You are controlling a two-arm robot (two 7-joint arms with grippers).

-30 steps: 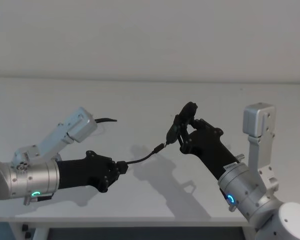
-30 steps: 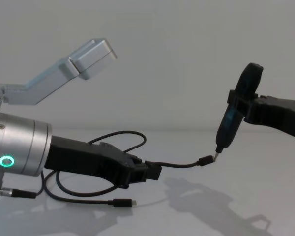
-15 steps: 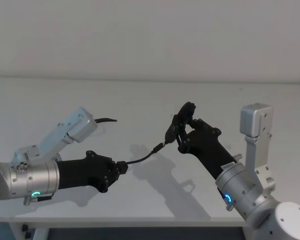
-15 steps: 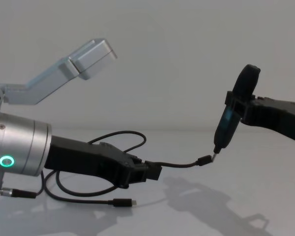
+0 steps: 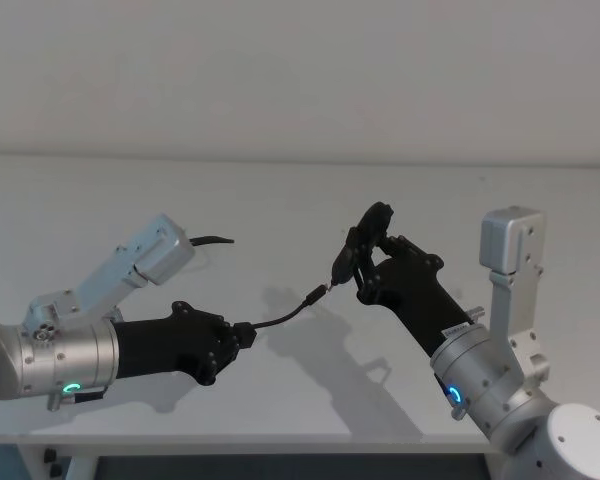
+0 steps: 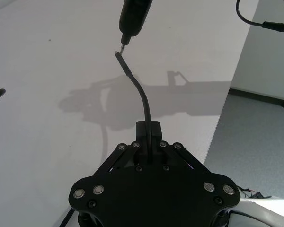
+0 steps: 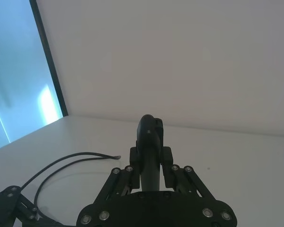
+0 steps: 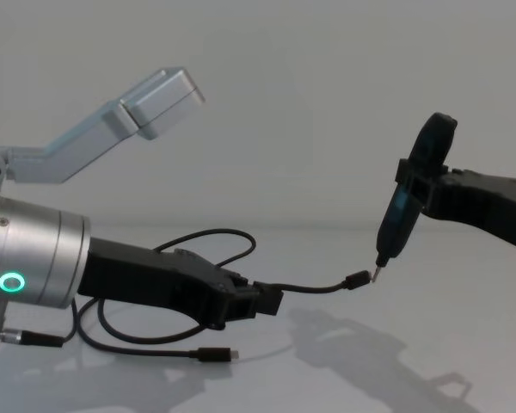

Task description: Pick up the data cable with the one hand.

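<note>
The left gripper is clamped on the data cable just behind its plug, holding that end raised off the tabletop toward the device pinched in the right gripper.

Light: I see it even and bright, from above.
Shadows: soft grey arm shapes on the table.
Focus: sharp.

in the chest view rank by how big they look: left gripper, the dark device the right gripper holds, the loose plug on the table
1. left gripper, though it is nearest the camera
2. dark device clamped in the right gripper
3. loose plug of the data cable, smallest by far
</note>
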